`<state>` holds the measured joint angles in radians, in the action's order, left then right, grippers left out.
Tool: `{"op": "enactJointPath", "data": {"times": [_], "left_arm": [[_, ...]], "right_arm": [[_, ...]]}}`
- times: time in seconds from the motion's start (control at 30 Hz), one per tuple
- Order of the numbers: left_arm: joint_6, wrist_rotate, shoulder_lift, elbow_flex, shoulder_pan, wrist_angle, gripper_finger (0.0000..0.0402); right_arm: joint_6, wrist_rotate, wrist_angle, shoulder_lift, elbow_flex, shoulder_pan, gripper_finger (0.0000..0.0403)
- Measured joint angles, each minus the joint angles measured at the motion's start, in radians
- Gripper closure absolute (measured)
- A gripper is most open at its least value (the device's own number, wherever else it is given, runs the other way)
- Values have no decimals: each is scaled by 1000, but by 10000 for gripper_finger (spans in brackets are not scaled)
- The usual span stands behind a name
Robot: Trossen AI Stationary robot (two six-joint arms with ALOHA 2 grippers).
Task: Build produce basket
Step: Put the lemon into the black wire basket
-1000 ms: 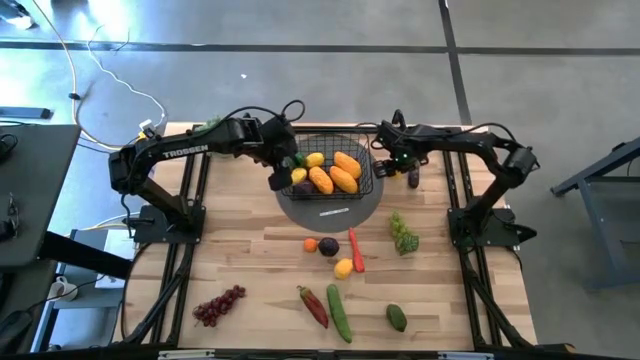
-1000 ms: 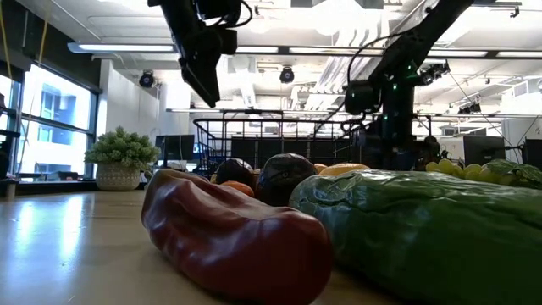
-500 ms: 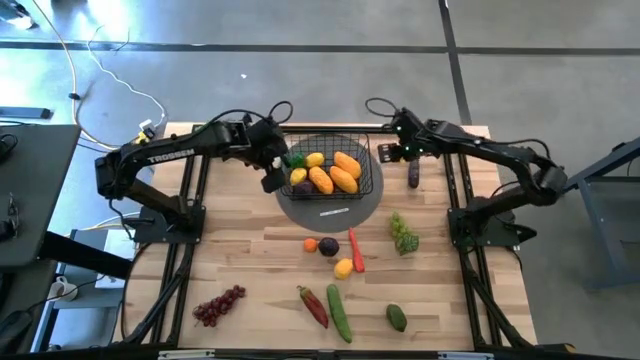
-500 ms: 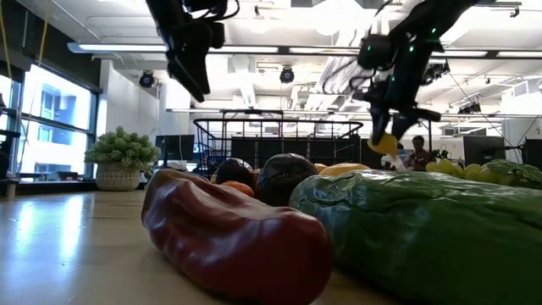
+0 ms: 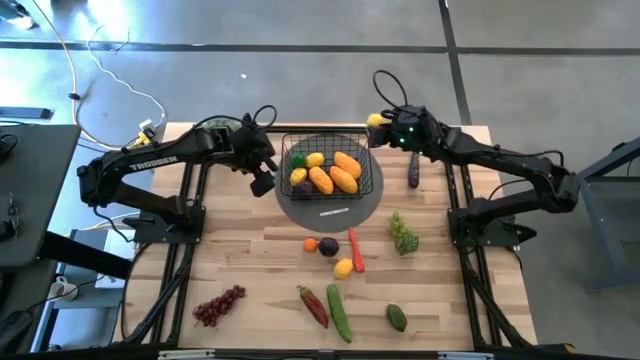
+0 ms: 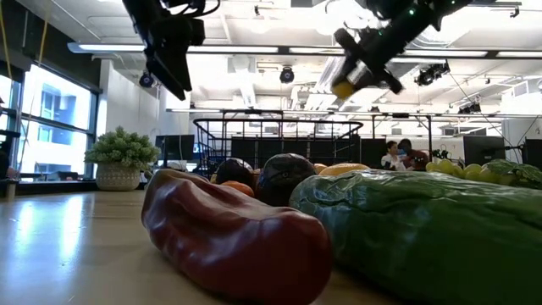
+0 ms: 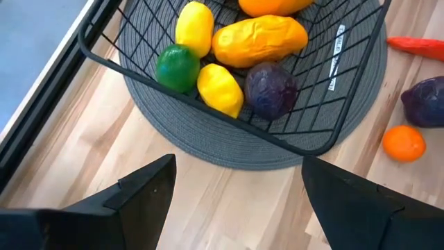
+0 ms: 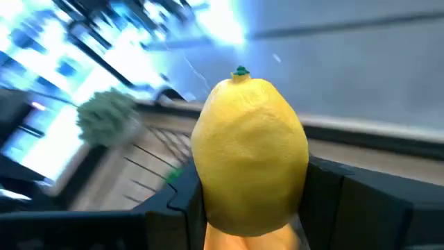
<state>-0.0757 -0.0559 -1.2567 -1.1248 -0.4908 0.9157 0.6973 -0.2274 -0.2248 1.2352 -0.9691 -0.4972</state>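
We take the basket (image 5: 328, 172) as our reference; it sits on a grey round disc (image 5: 330, 208) at the far middle of the table (image 5: 250, 260) and already holds lemons, mangoes, a green fruit and a purple one.

The right gripper (image 5: 378, 122) hangs in the air just beyond the basket's far right corner, its fingers pinching a yellow lemon (image 8: 248, 161). The left gripper (image 5: 262, 180) hovers just off the basket's left side with its fingers spread and nothing between them.

Hazards we foresee:

1. Early release. The lemon is not yet over the mesh. If the fingers part here, we expect it to fall outside the rim and roll off the far table edge.
2. Slip in the grip. The lemon is smooth and rounded, and held near its lower half. A quick swing could squeeze it out.
3. Rim contact. A low approach could catch the thin wire rim and shift the basket on the disc.
4. Arm conflict. Both grippers are near the basket; a crossing move risks contact.

Except for an eggplant just right of the basket, near the right gripper, remaining produce lies on the near side of the basket, well apart from both grippers.
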Motion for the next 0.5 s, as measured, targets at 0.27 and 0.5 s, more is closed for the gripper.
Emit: {"op": "enactJointPath", "data": {"times": [0.27, 0.5], "left_arm": [[0, 22, 17, 0, 1, 0, 101], [7, 22, 17, 0, 1, 0, 101]], "right_arm": [[-32, -71, 231, 80, 0, 115, 265], [-39, -79, 408, 195, 0, 201, 265]]}}
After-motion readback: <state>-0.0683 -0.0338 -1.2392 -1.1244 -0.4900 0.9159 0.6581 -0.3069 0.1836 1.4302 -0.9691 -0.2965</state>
